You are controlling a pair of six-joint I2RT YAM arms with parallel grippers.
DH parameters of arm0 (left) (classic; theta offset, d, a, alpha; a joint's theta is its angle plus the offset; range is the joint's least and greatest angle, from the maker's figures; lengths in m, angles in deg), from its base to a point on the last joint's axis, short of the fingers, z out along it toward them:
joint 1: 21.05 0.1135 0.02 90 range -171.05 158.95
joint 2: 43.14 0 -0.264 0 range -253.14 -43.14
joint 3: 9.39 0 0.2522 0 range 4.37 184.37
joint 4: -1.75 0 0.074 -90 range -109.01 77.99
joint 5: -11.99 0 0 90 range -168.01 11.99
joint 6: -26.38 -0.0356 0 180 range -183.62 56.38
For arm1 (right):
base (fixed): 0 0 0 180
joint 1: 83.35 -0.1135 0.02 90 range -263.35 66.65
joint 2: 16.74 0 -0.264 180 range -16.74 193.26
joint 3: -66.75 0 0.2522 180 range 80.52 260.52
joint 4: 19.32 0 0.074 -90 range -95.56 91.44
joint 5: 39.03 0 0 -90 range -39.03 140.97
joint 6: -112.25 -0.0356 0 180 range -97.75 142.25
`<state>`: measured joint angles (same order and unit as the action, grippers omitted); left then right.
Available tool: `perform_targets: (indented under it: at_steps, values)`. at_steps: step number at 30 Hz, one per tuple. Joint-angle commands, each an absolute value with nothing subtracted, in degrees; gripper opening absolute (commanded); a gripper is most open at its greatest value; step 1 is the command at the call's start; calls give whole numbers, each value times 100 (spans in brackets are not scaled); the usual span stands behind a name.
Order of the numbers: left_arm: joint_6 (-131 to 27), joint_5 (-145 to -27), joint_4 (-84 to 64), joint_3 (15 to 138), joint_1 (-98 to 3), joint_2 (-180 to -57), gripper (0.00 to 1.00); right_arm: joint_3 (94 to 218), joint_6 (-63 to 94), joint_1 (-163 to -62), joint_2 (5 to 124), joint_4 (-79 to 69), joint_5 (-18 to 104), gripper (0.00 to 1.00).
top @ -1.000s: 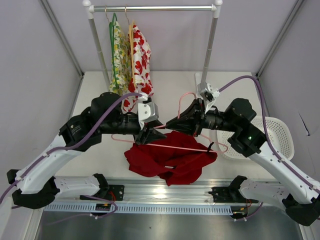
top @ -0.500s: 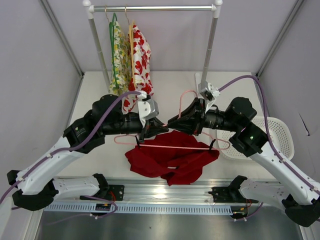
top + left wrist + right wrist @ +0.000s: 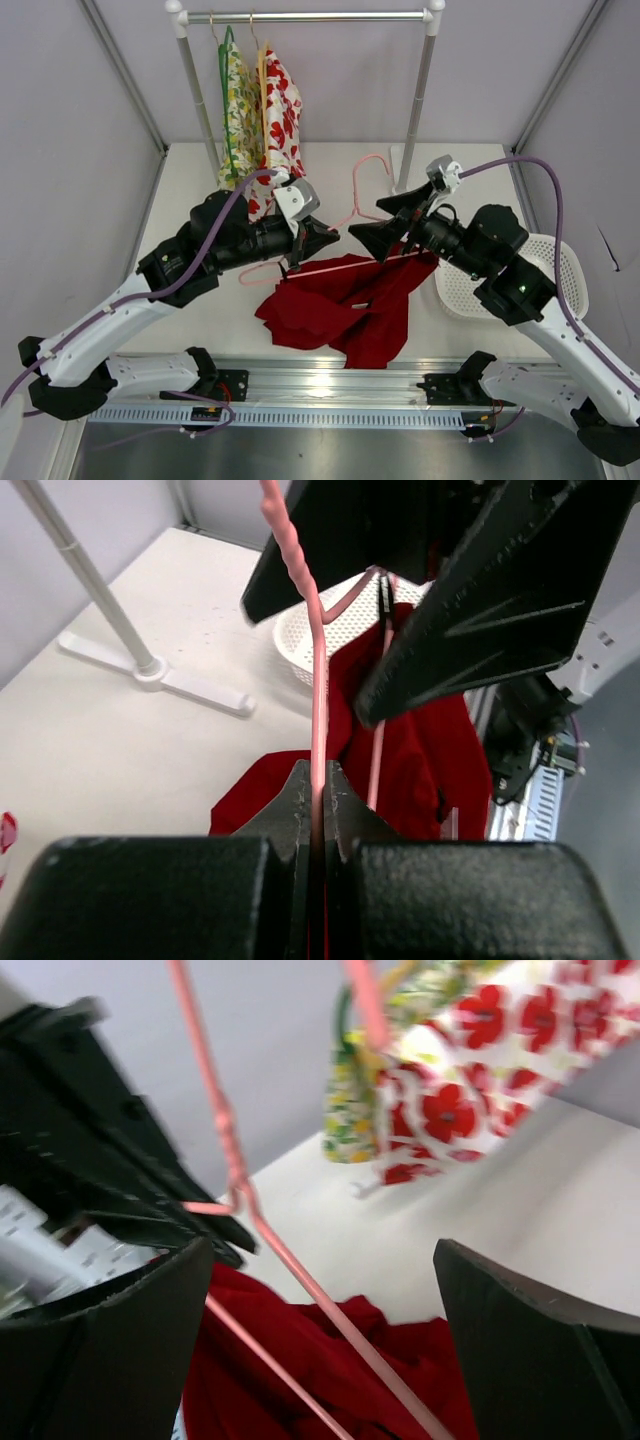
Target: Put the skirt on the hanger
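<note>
My left gripper (image 3: 328, 238) is shut on the upper wire of the pale pink hanger (image 3: 345, 266) and holds it above the table. In the left wrist view the pink hanger (image 3: 318, 690) runs straight out from the closed left gripper (image 3: 318, 798). The deep red skirt (image 3: 340, 305) hangs clipped to the hanger's lower bar, above the table. My right gripper (image 3: 385, 222) stands wide open around the hanger without touching it. In the right wrist view the hanger (image 3: 300, 1282) crosses between the fingers (image 3: 110, 1350) of the right gripper (image 3: 320, 1330), with the skirt (image 3: 300, 1370) below.
A rail (image 3: 310, 17) at the back carries a yellow-green floral garment (image 3: 238, 110) and a white garment with red prints (image 3: 282, 110). Its right post (image 3: 418, 100) stands just behind the hanger's hook. A white basket (image 3: 560, 262) sits at the right under the right arm.
My right gripper has opened, let go of the hanger and shifted a little to the right. The left gripper closed on the wire. The hanger's right end swung toward the back, carrying the skirt with it.
</note>
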<state>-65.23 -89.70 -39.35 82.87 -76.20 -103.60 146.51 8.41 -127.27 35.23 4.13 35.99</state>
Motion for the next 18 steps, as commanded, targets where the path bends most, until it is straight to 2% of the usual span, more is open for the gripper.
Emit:
perform_targets:
  at_steps: [1, 3, 10, 18]
  values:
    - [-6169, -8093, -2986, 8470, -7642, -10264, 0, 14696, 837, -12721, 3310, 726, 5462, 99]
    - [-6003, -7367, -3011, 8645, -7642, -10325, 0, 14740, 670, -12703, 3205, 850, 6375, 99]
    - [-5554, -5352, -3399, 9480, -7642, -10712, 0, 15355, 362, -12686, 3301, 1333, 7828, 99]
    - [-5851, -3900, -3407, 10833, -7616, -11871, 0, 15900, 151, -12668, 3626, 1606, 7910, 99]
